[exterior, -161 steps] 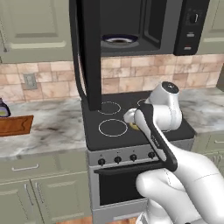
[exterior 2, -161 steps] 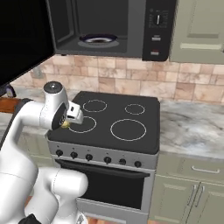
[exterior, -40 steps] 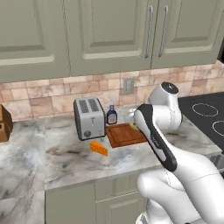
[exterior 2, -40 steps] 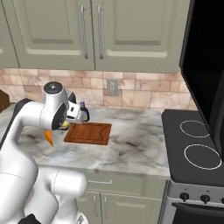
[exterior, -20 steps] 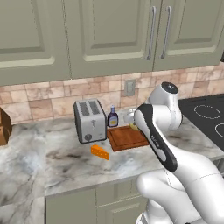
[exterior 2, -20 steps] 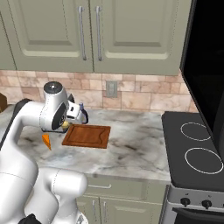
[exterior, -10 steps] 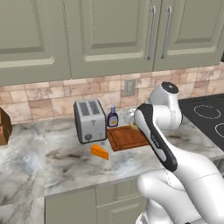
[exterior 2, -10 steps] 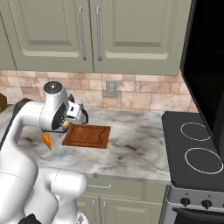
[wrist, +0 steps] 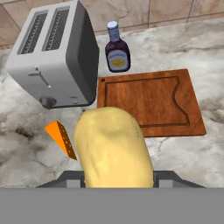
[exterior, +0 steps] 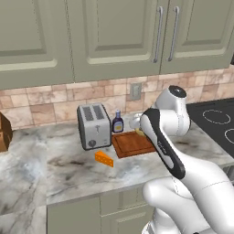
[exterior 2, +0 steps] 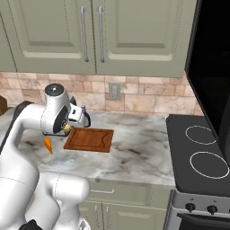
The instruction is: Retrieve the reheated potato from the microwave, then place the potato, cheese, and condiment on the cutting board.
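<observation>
My gripper (exterior 2: 68,127) is shut on the yellow potato (wrist: 113,148) and holds it high in the air, still short of the near edge of the reddish-brown cutting board (wrist: 151,103). The board lies bare on the marble counter. An orange cheese wedge (wrist: 61,138) lies on the counter left of the board, in front of the toaster. The purple condiment bottle (wrist: 117,54) with its white cap stands upright behind the board's far left corner. The microwave's black open door (exterior 2: 211,67) hangs at the far right.
A silver toaster (exterior: 93,125) stands left of the board, close to the bottle. A black stovetop (exterior 2: 202,152) lies to the right. A brown box (exterior: 3,132) sits at the counter's far left. Bare marble (exterior 2: 139,150) spreads between board and stove.
The base has driven left from the stove to this counter, carrying the potato. Over the last second nothing has visibly moved.
</observation>
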